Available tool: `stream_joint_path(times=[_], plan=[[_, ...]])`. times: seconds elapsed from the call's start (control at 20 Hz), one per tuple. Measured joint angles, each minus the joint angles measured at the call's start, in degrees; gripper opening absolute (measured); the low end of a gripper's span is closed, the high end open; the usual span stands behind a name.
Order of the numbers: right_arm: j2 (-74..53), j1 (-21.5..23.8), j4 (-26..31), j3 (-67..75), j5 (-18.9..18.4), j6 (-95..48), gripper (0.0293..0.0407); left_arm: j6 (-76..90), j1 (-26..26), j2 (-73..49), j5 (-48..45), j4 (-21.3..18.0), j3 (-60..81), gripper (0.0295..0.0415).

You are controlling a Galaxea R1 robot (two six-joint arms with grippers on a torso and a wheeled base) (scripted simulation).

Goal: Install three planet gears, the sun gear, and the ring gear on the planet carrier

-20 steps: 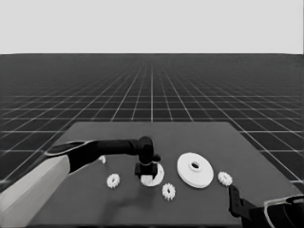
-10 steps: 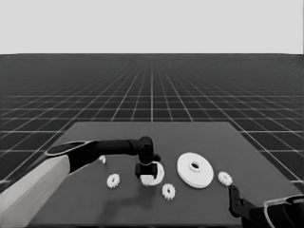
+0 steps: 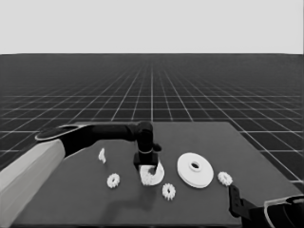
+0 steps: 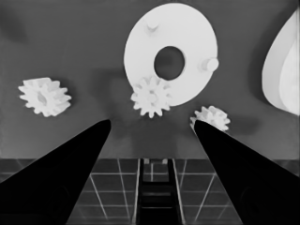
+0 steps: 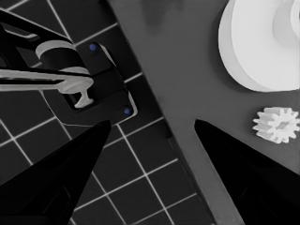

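Dark table point(image 3: 95, 199) spreads beneath my two arms, with white parts scattered across it. The largest is the larger round part point(image 3: 195, 169), thick with a raised hub, lying off to the right of my left gripper point(image 3: 150, 167) and apart from it. Next in size is the smaller round part point(image 3: 153, 174), flat with a wide dark hole, directly below my left gripper; my wrist camera shows it point(image 4: 171, 54) just ahead of my spread fingers point(image 4: 61, 164), which hold nothing. One gear point(image 4: 151, 96) sits on the rim of that smaller part, over its edge nearest my fingertips. A second gear point(image 3: 168, 191) lies on the table just beside my left gripper toward the near edge, a third gear point(image 3: 113, 180) to its left, well apart. A fourth gear point(image 3: 224, 178) lies past the larger part, close to my right gripper point(image 3: 233, 202), which waits at the table's near right corner with its fingers apart and empty. A thin white piece point(image 3: 101, 155) lies left of my left gripper.
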Motion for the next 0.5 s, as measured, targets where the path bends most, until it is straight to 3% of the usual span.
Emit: stream_joint_path(times=[0.05, 0.15, 0.5], plan=[[0.0, 0.0, 0.0, 0.0, 0.0, 0.0, 0.0385, 2.0, 0.0, -9.5, -0.5, 0.0, 9.6, 0.0385], [0.0, 0.0, 0.0, 0.0, 0.0, 0.0, 0.0385, 8.0, 0.0, -22.1, -1.6, -0.1, 14.2, 0.0385], [0.0, 0.0, 0.0, 0.0, 0.0, 0.0, 0.0385, 13.1, -0.1, -27.4, -2.6, -0.4, 14.1, 0.0385]])
